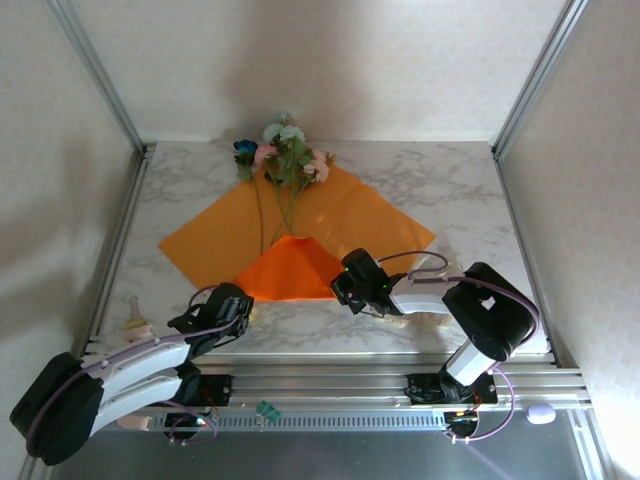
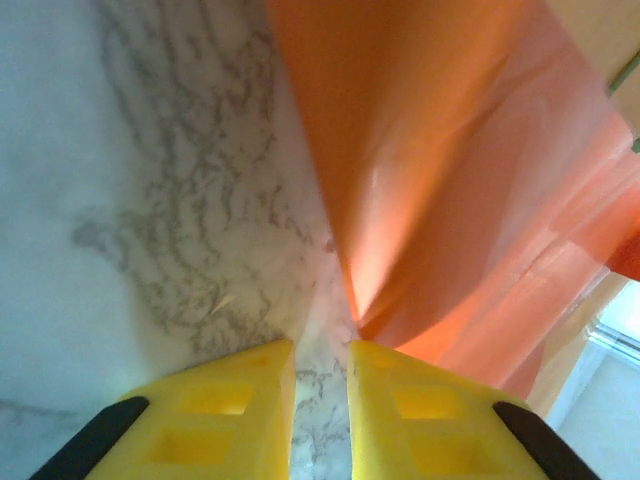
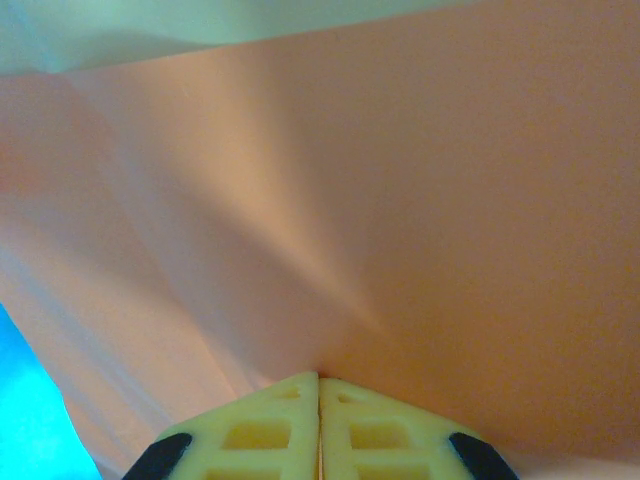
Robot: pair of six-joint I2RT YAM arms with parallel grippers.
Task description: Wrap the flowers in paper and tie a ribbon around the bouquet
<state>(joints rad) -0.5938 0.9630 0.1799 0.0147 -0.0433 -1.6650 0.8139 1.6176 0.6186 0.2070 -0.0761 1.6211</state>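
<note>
The flowers [image 1: 285,150] lie on the paper [image 1: 370,215] on the table [image 1: 455,185], blooms pointing away, stems running toward us. Our right fingers [image 3: 270,425] pinch its folded-up corner; our left fingers [image 2: 230,400], barely parted, hold nothing.

No text, label, brand, number or sign could be read in any of the views.
</note>
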